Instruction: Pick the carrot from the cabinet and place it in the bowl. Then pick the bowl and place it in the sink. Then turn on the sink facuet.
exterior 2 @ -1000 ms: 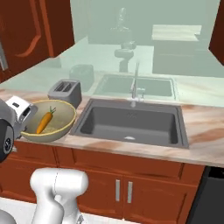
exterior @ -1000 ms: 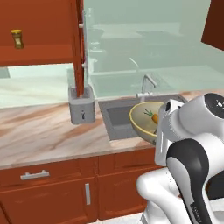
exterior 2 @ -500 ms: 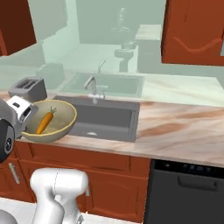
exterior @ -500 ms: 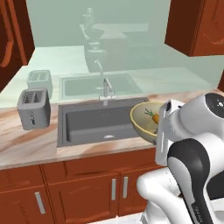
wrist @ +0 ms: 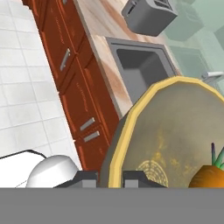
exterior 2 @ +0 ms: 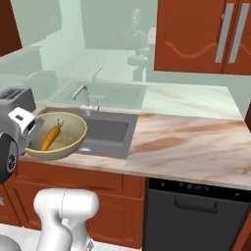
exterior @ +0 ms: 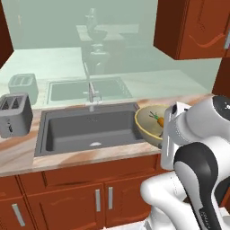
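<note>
Driving right along counter since earlier frame; pincer pinching bowl rim, carrot inside, sink just left. Risking rim slip, tilting, carrot rolling out.

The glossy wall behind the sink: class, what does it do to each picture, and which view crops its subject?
Left base view: the wall mirrors the faucet and toaster as pale ghosts. Right base view: the same hazy reflection above the sink. Hand view: the bowl and carrot are cropped.
</note>
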You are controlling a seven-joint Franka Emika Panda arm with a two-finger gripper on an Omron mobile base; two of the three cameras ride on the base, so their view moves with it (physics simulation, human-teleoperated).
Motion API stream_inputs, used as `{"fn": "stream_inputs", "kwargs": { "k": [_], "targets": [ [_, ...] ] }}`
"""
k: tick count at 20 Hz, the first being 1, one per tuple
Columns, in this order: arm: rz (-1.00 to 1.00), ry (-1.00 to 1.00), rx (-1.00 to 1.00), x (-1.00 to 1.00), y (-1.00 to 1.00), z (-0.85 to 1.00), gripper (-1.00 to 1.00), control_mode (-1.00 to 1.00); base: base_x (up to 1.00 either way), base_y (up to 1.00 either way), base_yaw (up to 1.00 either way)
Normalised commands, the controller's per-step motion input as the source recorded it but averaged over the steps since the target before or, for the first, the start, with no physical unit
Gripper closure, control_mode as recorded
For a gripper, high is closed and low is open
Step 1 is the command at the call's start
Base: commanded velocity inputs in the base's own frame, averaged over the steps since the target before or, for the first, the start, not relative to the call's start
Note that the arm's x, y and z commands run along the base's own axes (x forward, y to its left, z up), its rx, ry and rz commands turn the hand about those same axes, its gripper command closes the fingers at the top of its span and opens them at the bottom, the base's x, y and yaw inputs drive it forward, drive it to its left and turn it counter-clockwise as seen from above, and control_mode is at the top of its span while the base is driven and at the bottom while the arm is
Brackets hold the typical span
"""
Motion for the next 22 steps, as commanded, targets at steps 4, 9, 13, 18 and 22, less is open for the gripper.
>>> {"fn": "stream_inputs", "kwargs": {
  "k": [4,9,13,18,22],
  "targets": [
    [0.00,0.00,0.00,0.00,0.00,0.00,1.00,1.00,0.53,0.00,0.00],
    [0.00,0.00,0.00,0.00,0.00,0.00,1.00,1.00,0.46,0.00,-0.03],
    [0.00,0.00,0.00,0.00,0.00,0.00,1.00,1.00,0.41,0.00,-0.06],
    [0.00,0.00,0.00,0.00,0.00,0.00,1.00,1.00,0.50,0.00,-0.06],
    [0.00,0.00,0.00,0.00,0.00,0.00,1.00,1.00,0.46,0.00,-0.04]
  ]
}}
